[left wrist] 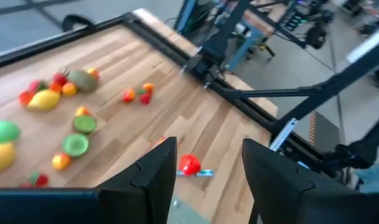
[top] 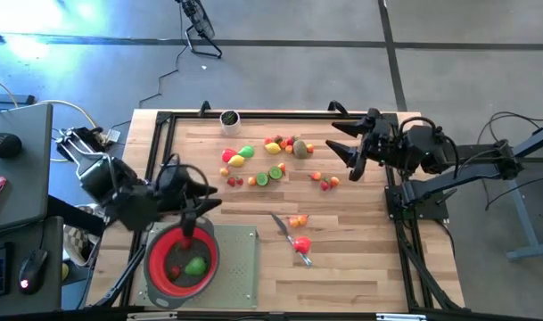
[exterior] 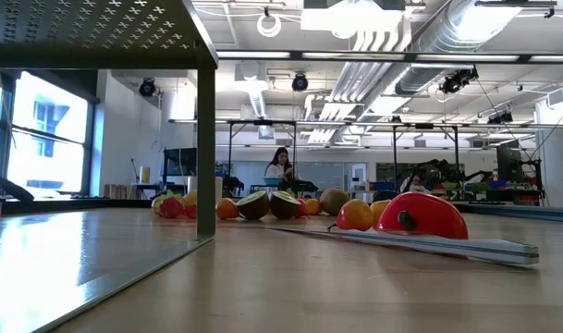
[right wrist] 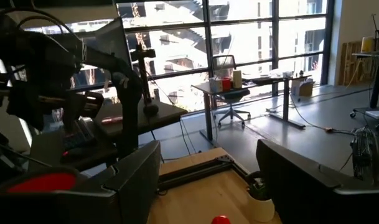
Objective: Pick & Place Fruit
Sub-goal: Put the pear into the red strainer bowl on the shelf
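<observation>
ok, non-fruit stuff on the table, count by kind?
red bowl-shaped strainer with grey rim: 1
grey-green metal stand: 1
slim grey knife: 1
small white pot with a plant: 1
Total: 4
Arms: left gripper hovers over the strainer, open; right gripper waits open near the table's right edge.

Left gripper point(top: 193, 225) over red strainer point(top: 157, 267), fingers look open; green fruit point(top: 196, 265) inside. Right gripper point(top: 342, 143) spread, beside scattered fruit point(top: 269, 160). Knife point(top: 283, 226) mid-table.
</observation>
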Controlling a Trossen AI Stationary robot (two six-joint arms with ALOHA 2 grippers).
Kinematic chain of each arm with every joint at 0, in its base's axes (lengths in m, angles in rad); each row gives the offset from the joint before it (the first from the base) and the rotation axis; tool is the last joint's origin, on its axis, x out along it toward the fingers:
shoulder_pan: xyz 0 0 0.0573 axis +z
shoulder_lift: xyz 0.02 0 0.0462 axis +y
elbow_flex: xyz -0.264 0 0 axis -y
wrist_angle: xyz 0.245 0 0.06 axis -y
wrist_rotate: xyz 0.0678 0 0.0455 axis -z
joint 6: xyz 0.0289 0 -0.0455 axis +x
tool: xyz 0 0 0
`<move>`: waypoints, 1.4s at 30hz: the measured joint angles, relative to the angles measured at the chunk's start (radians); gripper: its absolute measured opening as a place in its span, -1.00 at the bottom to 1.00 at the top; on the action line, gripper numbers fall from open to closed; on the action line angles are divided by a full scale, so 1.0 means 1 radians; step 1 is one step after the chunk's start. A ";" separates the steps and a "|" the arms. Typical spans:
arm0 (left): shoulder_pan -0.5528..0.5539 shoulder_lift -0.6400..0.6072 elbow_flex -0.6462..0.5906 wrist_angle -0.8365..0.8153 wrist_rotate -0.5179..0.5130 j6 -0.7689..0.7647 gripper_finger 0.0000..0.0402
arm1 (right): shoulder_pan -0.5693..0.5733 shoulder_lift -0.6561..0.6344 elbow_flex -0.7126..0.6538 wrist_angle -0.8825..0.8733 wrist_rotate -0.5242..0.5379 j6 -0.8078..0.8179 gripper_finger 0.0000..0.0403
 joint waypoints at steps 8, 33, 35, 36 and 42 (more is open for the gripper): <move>0.205 0.001 0.000 0.272 0.227 0.330 -0.12 | -0.033 0.014 0.001 0.044 0.025 -0.054 0.28; 0.586 0.009 0.000 0.400 0.410 0.675 -0.12 | -0.070 -0.005 0.000 -0.165 -0.001 0.053 0.28; 0.602 -0.003 0.000 0.390 0.410 0.704 -0.12 | -0.080 -0.004 0.000 -0.210 -0.003 0.069 0.28; 0.611 -0.008 0.000 0.396 0.409 0.715 -0.12 | -0.085 -0.004 0.000 -0.235 -0.006 0.081 0.28; 0.657 -0.076 0.000 0.374 0.411 0.761 -0.12 | -0.130 -0.004 0.000 -0.386 -0.095 0.114 0.28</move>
